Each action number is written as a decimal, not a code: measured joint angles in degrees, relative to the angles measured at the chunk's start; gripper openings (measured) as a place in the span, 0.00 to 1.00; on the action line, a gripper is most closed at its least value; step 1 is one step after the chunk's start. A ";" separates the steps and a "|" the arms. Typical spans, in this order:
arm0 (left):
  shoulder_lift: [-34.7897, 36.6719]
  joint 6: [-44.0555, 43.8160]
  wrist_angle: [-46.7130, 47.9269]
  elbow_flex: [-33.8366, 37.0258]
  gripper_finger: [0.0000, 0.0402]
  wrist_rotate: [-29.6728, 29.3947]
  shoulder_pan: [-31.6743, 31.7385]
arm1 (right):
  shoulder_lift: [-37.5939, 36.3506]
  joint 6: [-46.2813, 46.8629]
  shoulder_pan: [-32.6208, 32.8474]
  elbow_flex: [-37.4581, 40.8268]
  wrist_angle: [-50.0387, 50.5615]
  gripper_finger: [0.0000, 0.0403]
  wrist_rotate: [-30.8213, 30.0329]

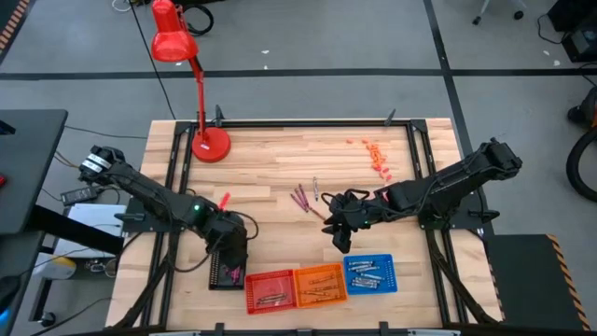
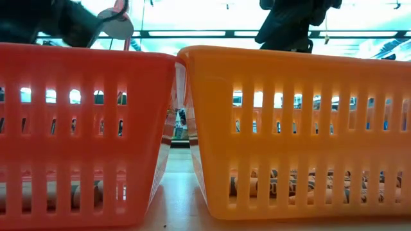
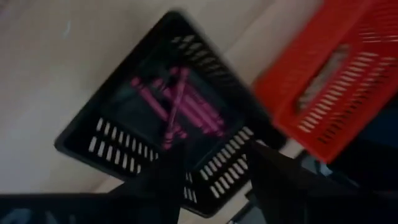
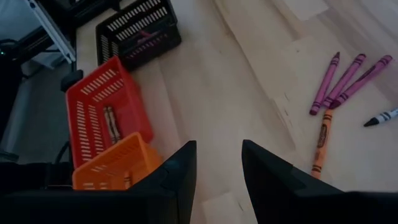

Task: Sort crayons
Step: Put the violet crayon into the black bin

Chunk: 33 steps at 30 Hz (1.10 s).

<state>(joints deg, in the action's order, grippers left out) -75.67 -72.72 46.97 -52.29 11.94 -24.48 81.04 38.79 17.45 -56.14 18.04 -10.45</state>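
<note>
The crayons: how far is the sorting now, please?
Done: pink crayons lie in the black basket; the red basket holds some of another colour. In hand: nothing; the left fingers stand open above the black basket. Left: loose crayons on the table.

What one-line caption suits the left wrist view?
Left claw, fingers apart, hovers above the black basket holding magenta crayons, beside the red basket.
</note>
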 joint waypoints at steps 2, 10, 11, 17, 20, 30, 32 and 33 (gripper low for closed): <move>0.86 3.18 0.47 -1.56 0.45 0.20 1.75 | -0.16 0.00 -0.24 0.00 -0.10 0.33 -0.12; 0.53 23.49 -3.12 -4.77 0.40 -3.83 8.98 | -0.16 0.00 -1.87 0.00 -3.21 0.33 0.04; 0.02 25.42 -3.18 -4.77 0.40 -4.09 10.15 | -0.16 0.01 -1.92 0.00 -3.75 0.33 0.04; -4.46 37.44 -6.32 -4.77 0.38 -4.64 16.05 | -0.16 0.32 -1.90 0.00 -5.18 0.33 -0.24; -7.25 42.02 -9.56 -4.77 0.38 -4.59 18.12 | -0.16 1.75 -1.90 0.00 -5.16 0.33 -0.37; -15.73 48.97 -19.16 -4.75 0.38 -4.42 22.65 | -0.16 4.79 -1.79 0.00 -4.61 0.33 -1.93; -16.98 50.03 -20.81 -4.75 0.38 -4.35 23.41 | -0.16 5.14 -1.77 0.00 -4.59 0.33 -1.93; -17.51 50.45 -21.74 -4.75 0.38 -4.32 23.81 | -0.16 5.48 -1.74 0.00 -4.57 0.33 -1.93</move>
<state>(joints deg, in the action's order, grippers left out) -93.18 -22.27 25.23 -57.04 7.63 -0.67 80.88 44.26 15.70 -56.14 13.47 -12.38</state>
